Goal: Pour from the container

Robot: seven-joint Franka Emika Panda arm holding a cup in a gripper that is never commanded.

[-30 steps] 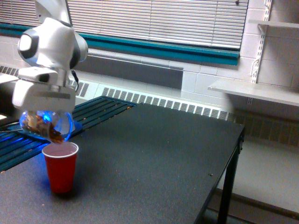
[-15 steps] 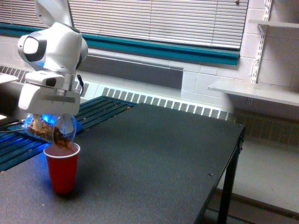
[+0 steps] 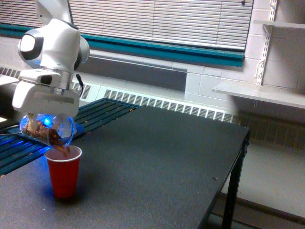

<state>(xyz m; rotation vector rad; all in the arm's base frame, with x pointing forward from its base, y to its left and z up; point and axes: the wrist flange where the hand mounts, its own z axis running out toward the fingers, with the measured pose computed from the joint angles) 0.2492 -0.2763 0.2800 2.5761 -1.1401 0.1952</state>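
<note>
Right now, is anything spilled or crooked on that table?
Nothing looks spilled. The clear container, held in the tool, is tilted on purpose, its mouth just above the red cup, with brown bits at the lip. The cup stands upright on the dark table. The blue glow behind the container is the only odd sight.

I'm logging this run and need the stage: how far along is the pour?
Done: the gripper has the clear container tipped, with its mouth over the red cup on the black table. In hand: brown bits are at the container's lip, spilling toward the cup. Left: more brown bits show inside the container, so it is not empty; tipping it back upright remains.
</note>
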